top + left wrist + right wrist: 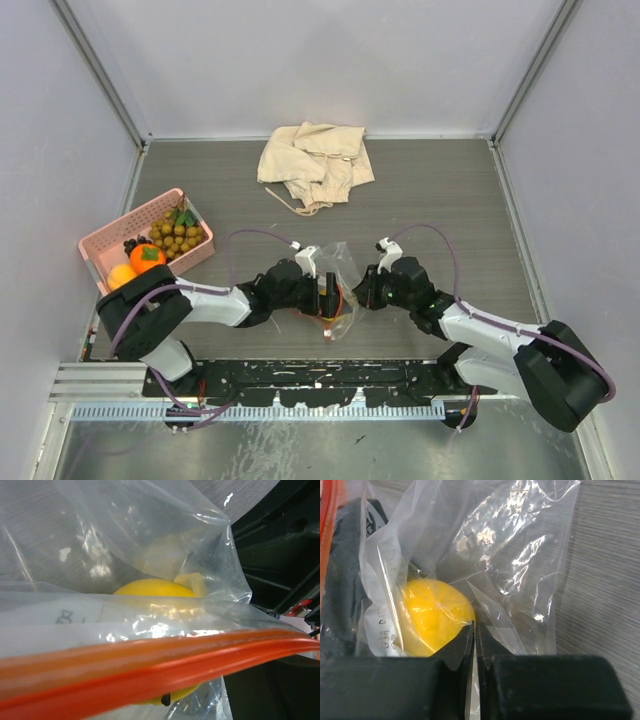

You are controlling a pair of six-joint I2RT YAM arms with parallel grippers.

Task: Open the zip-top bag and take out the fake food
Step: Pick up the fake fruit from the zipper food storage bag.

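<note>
Left wrist: clear bag point(150, 530), yellow lemon point(155, 587)

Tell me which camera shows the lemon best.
Right wrist: the lemon shows large and round through the bag. Left wrist: the orange zip strip covers much of it. From above only parts of it show.

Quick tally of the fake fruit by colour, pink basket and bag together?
Tan berry cluster: 1
Dark purple grapes: 1
Orange fruits: 2
Yellow lemon, inside the zip-top bag: 1
Total: 5
</note>
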